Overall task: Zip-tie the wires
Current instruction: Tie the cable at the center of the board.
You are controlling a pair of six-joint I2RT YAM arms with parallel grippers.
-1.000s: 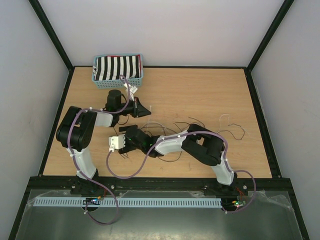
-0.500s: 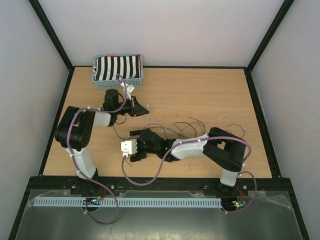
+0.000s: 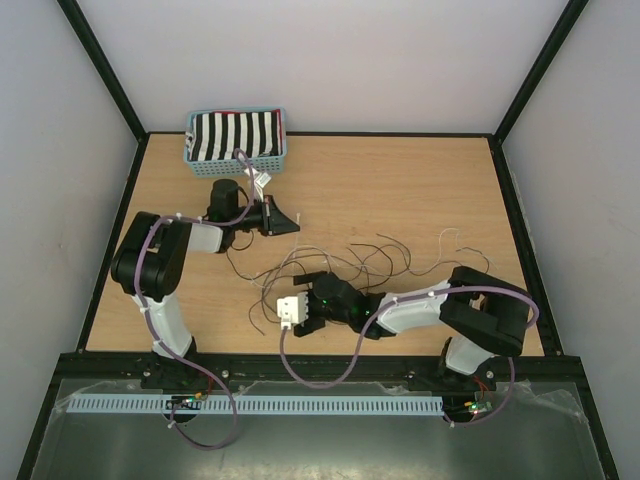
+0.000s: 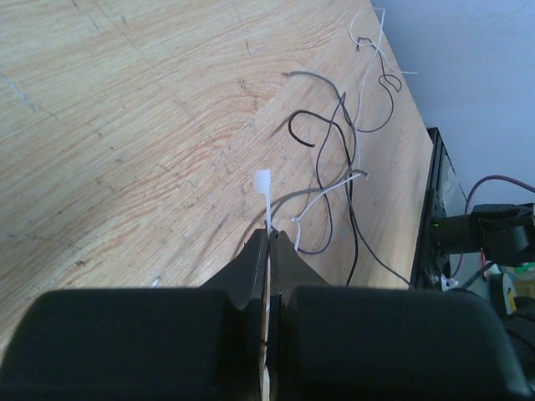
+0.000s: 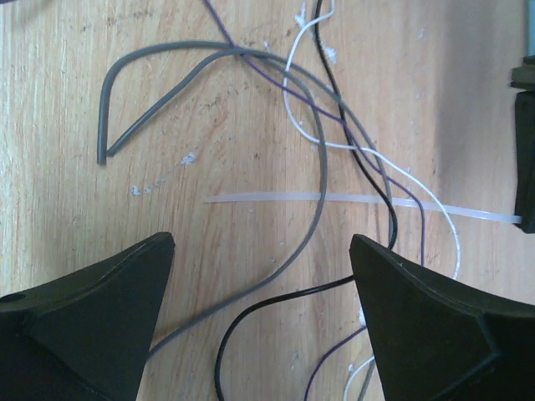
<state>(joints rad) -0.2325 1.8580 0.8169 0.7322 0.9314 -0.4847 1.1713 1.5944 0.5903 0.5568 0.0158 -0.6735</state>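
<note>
The wires (image 3: 372,258) are thin dark, grey and white strands looping over the middle of the table. My left gripper (image 3: 288,222) lies at their far left end. In the left wrist view it (image 4: 272,236) is shut on a white zip tie (image 4: 264,185), whose head sticks out past the tips, with wires (image 4: 344,159) beyond. My right gripper (image 3: 314,288) is low over the near left part of the wires. In the right wrist view it (image 5: 261,244) is open. Grey, black, purple and white wires (image 5: 318,175) run between its fingers and cross a translucent strap (image 5: 259,199).
A blue basket (image 3: 232,163) holding a black-and-white striped cloth stands at the far left corner. Black frame rails edge the table, with walls behind and at both sides. A dark object (image 5: 527,142) shows at the right edge of the right wrist view.
My right arm has swung right and toward the near edge, taking its open gripper from the left of the wires to over their near left part. The left gripper has stayed put.
</note>
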